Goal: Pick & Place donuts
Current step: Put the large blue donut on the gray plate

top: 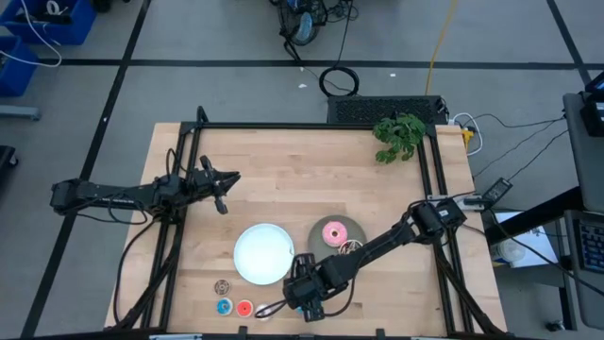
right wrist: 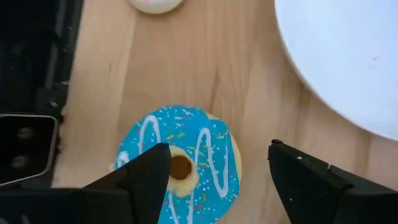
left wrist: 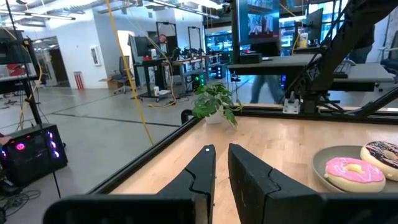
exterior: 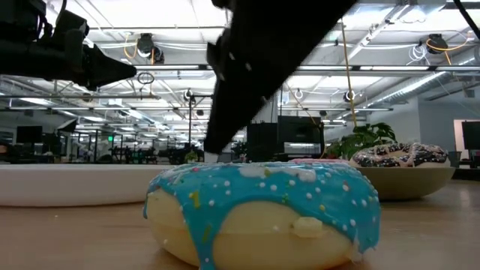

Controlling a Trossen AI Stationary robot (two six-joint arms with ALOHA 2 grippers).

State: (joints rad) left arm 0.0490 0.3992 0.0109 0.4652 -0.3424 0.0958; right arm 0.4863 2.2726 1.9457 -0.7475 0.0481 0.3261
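The blue sprinkled donut lies flat on the table near its front edge and fills the foreground of the low view. My right gripper hangs open over it, pointing down. One finger stands over the donut's hole and the other beyond its side. The pink donut and the dark brown drizzled donut lie on the grey plate. The tiny brown, blue and red donuts lie at the front left. My left gripper is slightly open and empty at the table's left.
The white plate stands just behind my right gripper and shows in the right wrist view. A tiny white donut lies close by. A green plant stands at the far right. A black frame rims the table.
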